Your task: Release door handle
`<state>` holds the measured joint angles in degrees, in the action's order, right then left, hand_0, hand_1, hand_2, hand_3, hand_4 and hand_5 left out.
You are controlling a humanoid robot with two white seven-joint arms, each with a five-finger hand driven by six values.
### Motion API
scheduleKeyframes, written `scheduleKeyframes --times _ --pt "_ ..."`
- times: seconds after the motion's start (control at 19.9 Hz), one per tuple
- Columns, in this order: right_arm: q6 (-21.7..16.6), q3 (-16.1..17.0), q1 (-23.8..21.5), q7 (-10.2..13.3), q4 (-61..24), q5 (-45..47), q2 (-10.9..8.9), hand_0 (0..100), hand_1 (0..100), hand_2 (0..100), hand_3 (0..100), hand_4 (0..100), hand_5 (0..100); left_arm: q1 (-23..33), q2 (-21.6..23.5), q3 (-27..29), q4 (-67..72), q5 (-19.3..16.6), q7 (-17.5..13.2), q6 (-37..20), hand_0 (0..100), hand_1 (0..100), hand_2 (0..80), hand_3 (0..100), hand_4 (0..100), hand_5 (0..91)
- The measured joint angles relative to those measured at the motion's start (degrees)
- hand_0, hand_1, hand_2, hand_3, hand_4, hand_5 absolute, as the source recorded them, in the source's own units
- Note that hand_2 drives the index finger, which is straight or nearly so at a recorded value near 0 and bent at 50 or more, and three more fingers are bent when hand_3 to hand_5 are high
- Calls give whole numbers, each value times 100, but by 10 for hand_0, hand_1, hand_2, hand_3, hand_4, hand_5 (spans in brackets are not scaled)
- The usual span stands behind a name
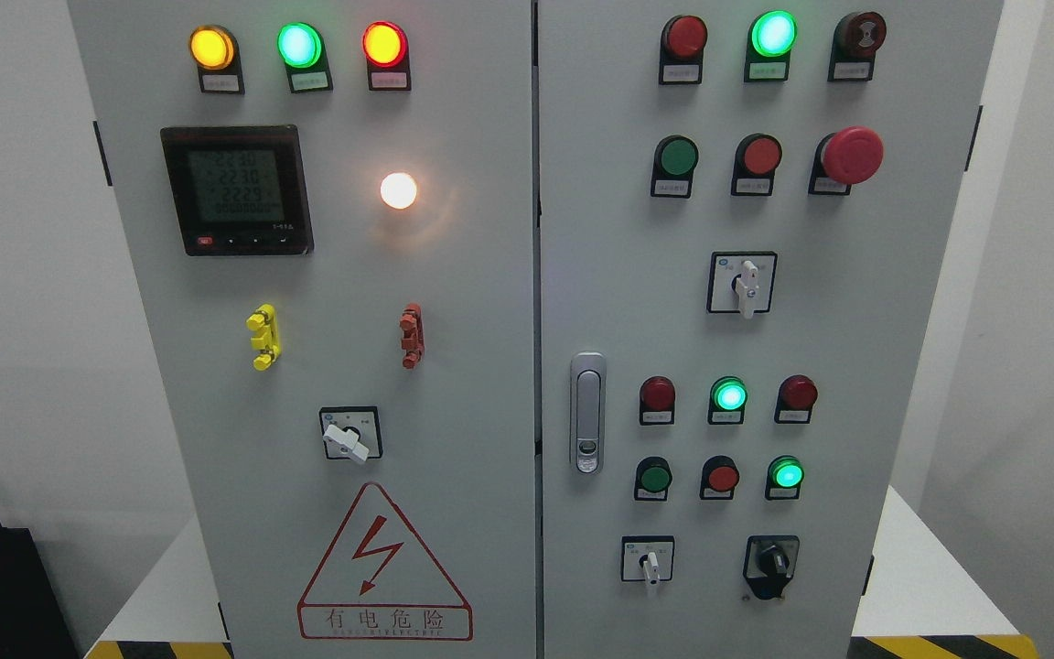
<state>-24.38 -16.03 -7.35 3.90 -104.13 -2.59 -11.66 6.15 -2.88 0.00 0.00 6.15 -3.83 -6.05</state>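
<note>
Neither hand of the robot appears in the head view, so whether either one is released, clenched or grasping cannot be told. Nothing touches the door handle [587,412], a slim silver vertical latch with a keyhole at its lower end, lying flat at the left edge of the right door [856,302] of a grey electrical cabinet. Both doors look closed, with only a narrow dark seam just left of the handle.

Far left of the handle and above it, on the left door [454,302], a row of three lit lamps runs yellow [212,48], green [298,45], red [384,44]. Below them sits a black digital meter [237,189] with a pale screen of digits too blurred to read. Nearer the handle, still up and to its left, a small white lamp [398,190] glows. Left of the handle and slightly higher are a yellow clip [263,337] and a red clip [412,336]. Left of it at about its own height is a white rotary switch [349,437]; lower down is a red triangular lightning warning sign [384,566].

Right of the handle, on its own door, sit small red and green lamps and buttons in two rows, with two rotary switches beneath them. Above and right of the handle is a white selector switch [744,283], and higher still a large red mushroom button [851,156].
</note>
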Motion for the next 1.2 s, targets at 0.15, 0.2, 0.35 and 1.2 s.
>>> scheduleKeyframes --times 0.15,0.2,0.35,1.2 --pt "36 59 248 891 -34 -1496 277 383 283 0 923 905 957 0 0 0 0 0 0 0 120 389 0 0 0 0" --pt "139 76 325 1159 -40 -2076 394 352 320 0 981 990 977 0 0 0 0 0 0 0 120 389 0 0 0 0" --pt "605 101 573 1846 -66 -3713 707 319 385 0 1000 1000 1000 0 0 0 -1 0 0 0 120 389 0 0 0 0" --pt "2839 -422 1863 1333 86 -7077 1532 320 396 0 1000 1000 1000 -1 0 0 0 0 0 1 120 389 0 0 0 0"
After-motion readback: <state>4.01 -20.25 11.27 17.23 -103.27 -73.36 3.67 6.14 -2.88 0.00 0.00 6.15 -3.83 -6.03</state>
